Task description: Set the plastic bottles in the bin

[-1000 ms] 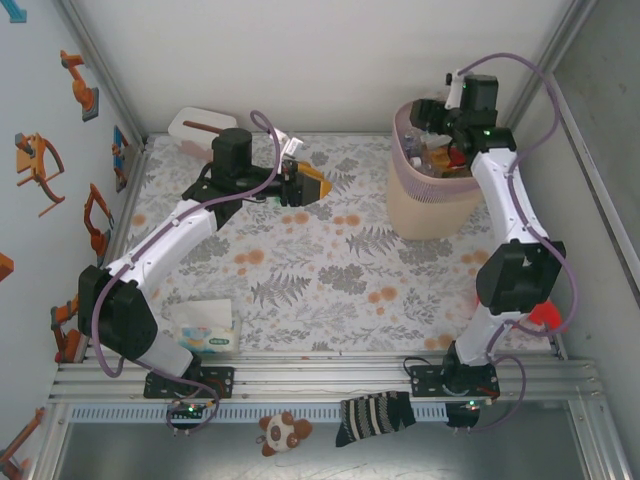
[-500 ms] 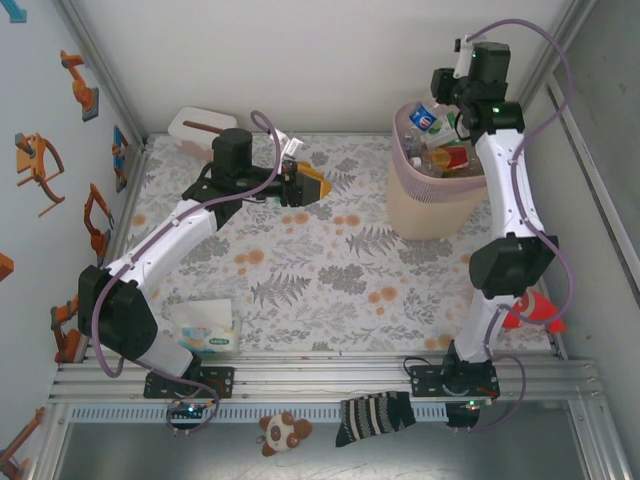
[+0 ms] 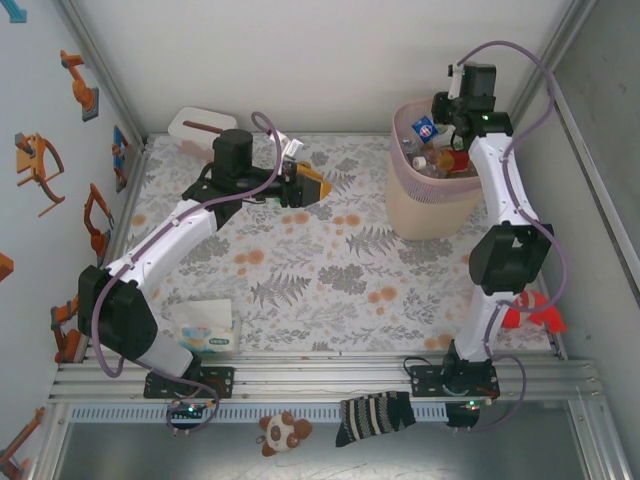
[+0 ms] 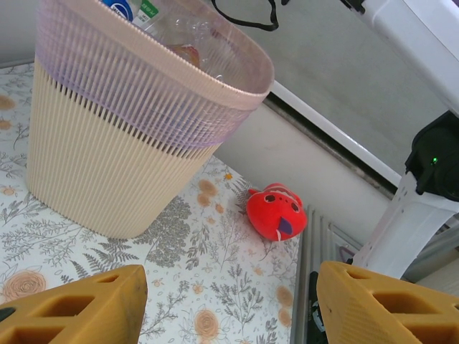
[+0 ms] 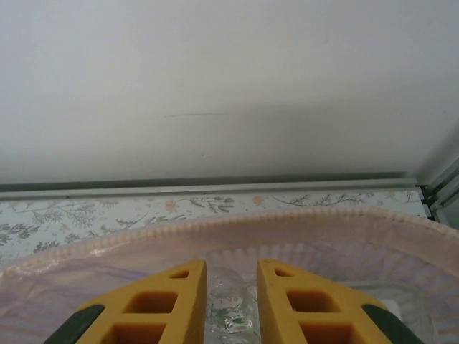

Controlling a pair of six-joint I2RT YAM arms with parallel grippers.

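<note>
The beige bin [image 3: 425,205] with its pink liner stands at the back right, and several plastic bottles [image 3: 425,128] are piled inside it. My right gripper [image 3: 447,110] hovers over the bin's far side. In the right wrist view its yellow fingers [image 5: 154,304] stand a narrow gap apart, and the gripper [image 5: 232,266] points at the far rim [image 5: 287,218]. A clear bottle [image 5: 231,308] in the bin shows through that gap. My left gripper [image 3: 312,186] hangs wide open and empty over the mat, left of the bin [image 4: 122,165]. Bottles [image 4: 172,29] peek over the rim.
A red plush toy [image 4: 276,213] lies on the mat by the right wall [image 3: 530,312]. A white tissue box [image 3: 195,130] sits at the back left. A soft tissue pack [image 3: 207,330] lies near the left base. A striped sock [image 3: 375,415] rests on the front rail.
My right gripper has shifted a little above the bin, uncovering more of the bottles. The left arm has not moved.
</note>
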